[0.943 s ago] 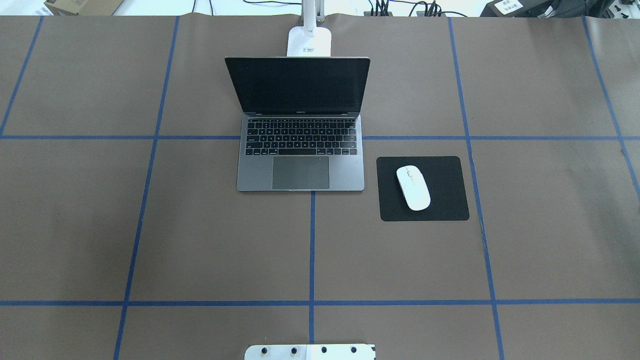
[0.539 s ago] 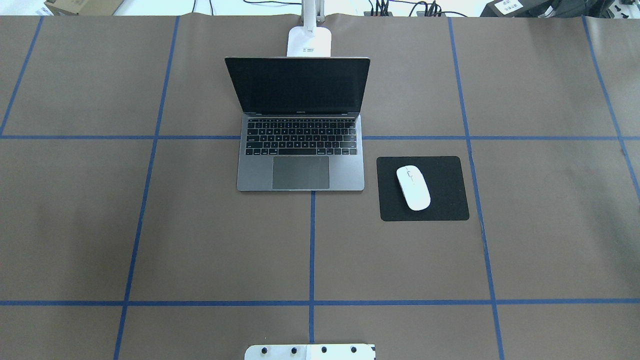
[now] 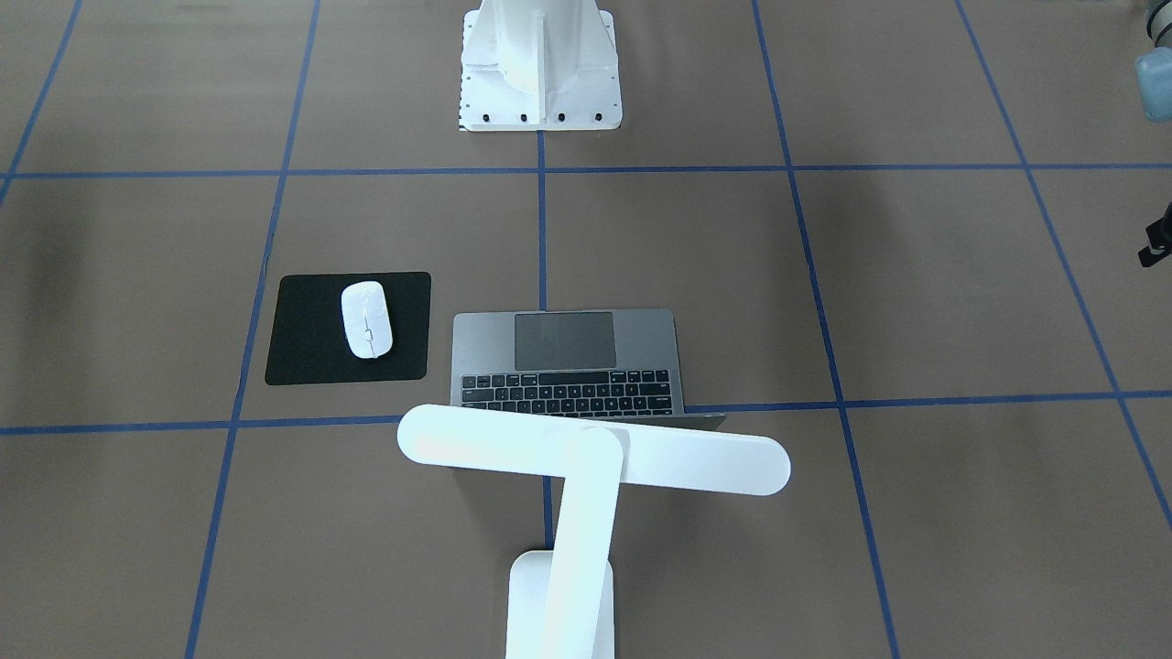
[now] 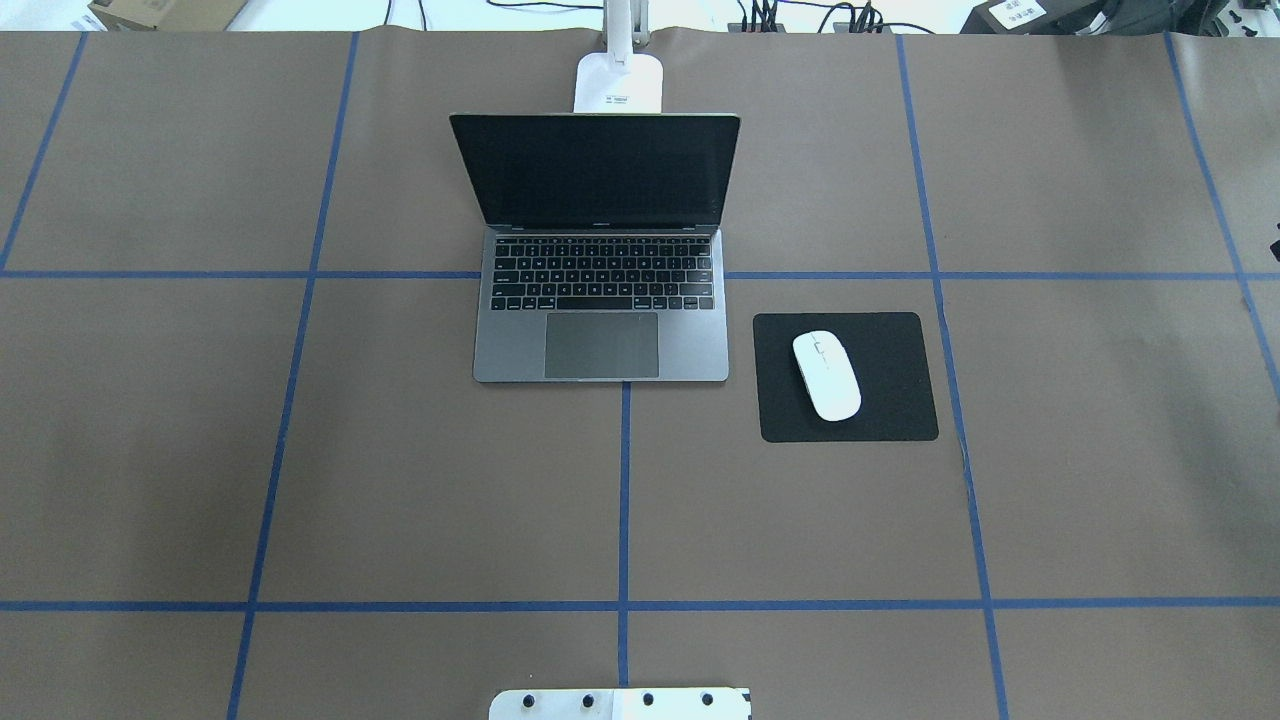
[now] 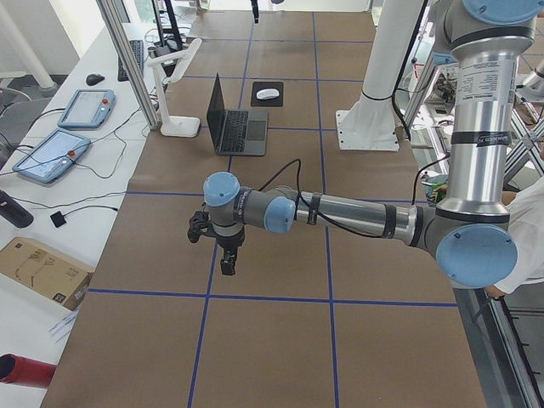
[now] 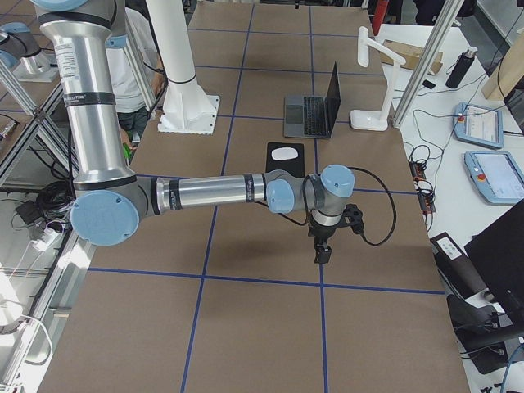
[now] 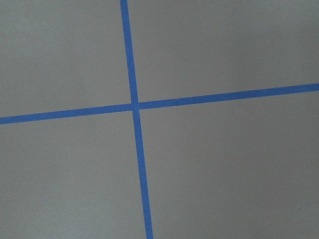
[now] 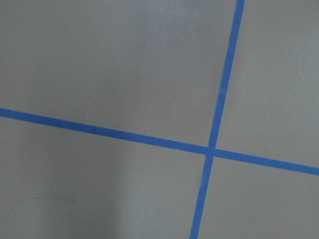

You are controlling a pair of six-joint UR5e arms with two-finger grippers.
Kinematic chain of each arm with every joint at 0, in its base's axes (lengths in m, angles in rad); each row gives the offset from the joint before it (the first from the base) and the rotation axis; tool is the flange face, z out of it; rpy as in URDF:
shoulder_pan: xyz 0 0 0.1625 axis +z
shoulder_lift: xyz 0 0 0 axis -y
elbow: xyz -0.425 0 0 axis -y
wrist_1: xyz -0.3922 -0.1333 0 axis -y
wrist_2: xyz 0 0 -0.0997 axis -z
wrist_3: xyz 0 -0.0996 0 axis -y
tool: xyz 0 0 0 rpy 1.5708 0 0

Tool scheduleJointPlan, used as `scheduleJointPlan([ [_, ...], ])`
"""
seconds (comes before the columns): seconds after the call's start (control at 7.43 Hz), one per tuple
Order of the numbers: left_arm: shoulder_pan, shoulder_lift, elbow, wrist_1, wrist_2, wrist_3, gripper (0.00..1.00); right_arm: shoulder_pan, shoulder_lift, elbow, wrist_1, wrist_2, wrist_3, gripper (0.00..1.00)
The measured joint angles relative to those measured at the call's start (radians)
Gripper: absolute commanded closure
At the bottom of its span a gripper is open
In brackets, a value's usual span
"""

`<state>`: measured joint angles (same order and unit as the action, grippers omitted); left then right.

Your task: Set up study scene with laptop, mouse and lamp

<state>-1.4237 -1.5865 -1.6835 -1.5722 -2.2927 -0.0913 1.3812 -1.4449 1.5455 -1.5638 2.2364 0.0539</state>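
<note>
Although almost nothing on the table has moved in the last second, you can notice one small change: a dark tip (image 4: 1276, 244) now shows at the right edge of the overhead view, where before there was only paper. I judge it to be part of the right arm, so that arm is drifting a little, not working.

Nearest the robot stands the white pedestal (image 4: 620, 705). Both arms reach out over the table's two sides. The left gripper (image 5: 227, 262) and the right gripper (image 6: 322, 250) hang over bare taped paper. Their fingers are spread wide, and the wrist cameras show only blue lines.

Farther out, the white oval mouse (image 4: 826, 375) lies on the black mat (image 4: 900, 400), near the right side of the laptop (image 4: 600, 330). The laptop is grey and open, with its screen dark and facing the robot. Behind its lid, at the far edge, stands the white lamp (image 3: 586, 458), its long bar head carried high on a flat arm. To me, your scene looks already set.
</note>
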Motion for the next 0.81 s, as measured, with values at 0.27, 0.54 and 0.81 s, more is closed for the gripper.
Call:
scheduleJointPlan([
  [0.27,-0.032,-0.031,0.000,0.086,-0.041,0.018,0.01,0.001,-0.009,0.007,-0.008,0.009,0.001,0.01],
  [0.54,-0.060,-0.033,0.000,0.104,-0.059,0.022,0.01,0.001,-0.010,0.009,-0.008,0.016,0.006,0.01],
  [0.81,-0.065,-0.027,-0.004,0.106,-0.061,0.022,0.01,0.001,-0.013,0.010,-0.008,0.031,0.007,0.01],
])
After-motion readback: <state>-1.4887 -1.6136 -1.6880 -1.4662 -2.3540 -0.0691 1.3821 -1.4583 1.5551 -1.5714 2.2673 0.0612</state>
